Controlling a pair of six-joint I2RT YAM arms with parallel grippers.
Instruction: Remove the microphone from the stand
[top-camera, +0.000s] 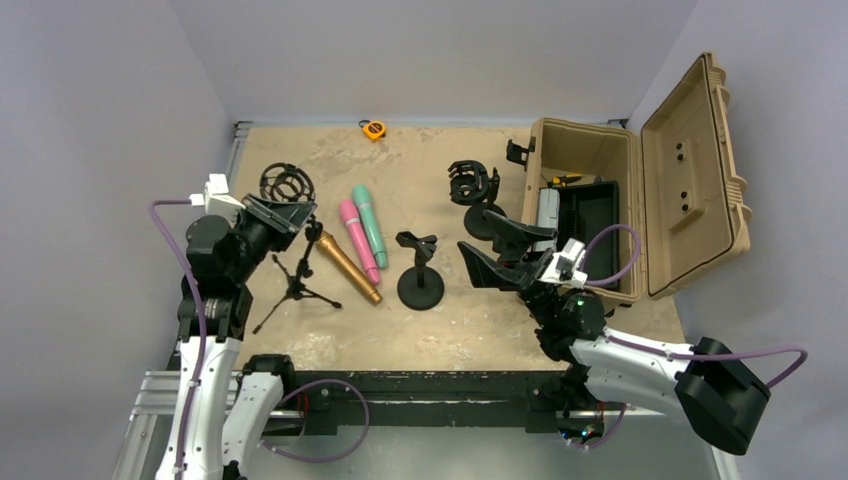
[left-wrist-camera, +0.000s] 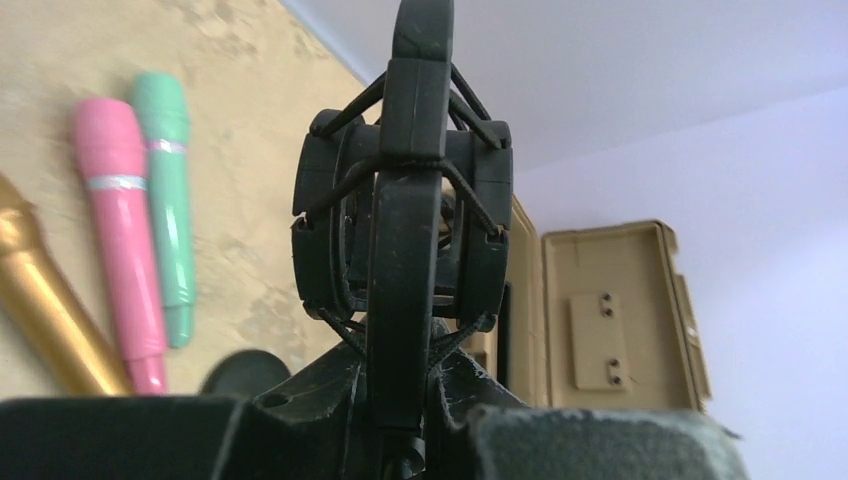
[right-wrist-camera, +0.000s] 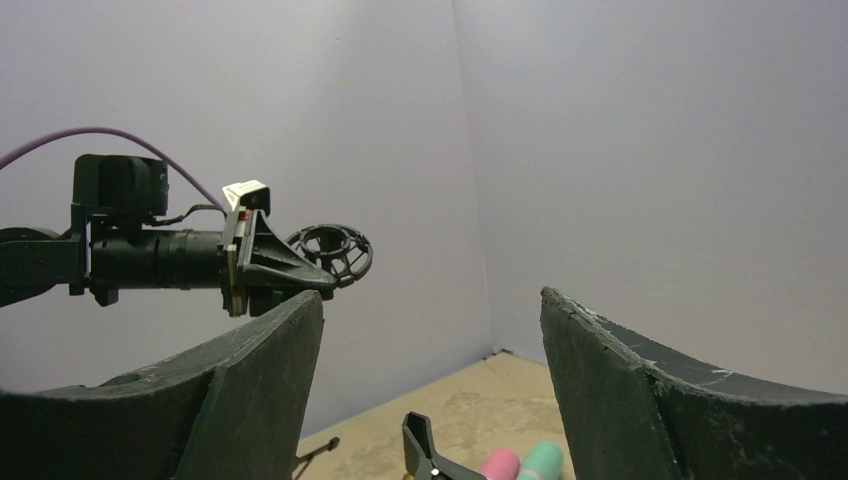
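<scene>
1. Hidden parts. In the left wrist view the shock mount (left-wrist-camera: 400, 200) fills the centre and blocks much of the table behind it. The gold microphone (left-wrist-camera: 50, 310) is cut off by the left edge there, so its head shows only in part. Seen from above, the left gripper (top-camera: 284, 207) overlaps the microphone's head end, but the two do not touch.
2. Task object. The gold microphone (top-camera: 345, 265) lies on the table (top-camera: 450, 330), not seated on the tripod stand (top-camera: 296, 287) just to its left. It lies close beside the pink microphone (top-camera: 358, 240). Its long axis runs diagonally, with the head toward the far left and the tail toward the near right.
3. Left gripper. The jaws pinch the shock mount, which is held in the air above the table's left side.
4. Right gripper (top-camera: 505, 250). The jaws are spread wide with nothing between them, near the open case (top-camera: 690, 150).
</scene>
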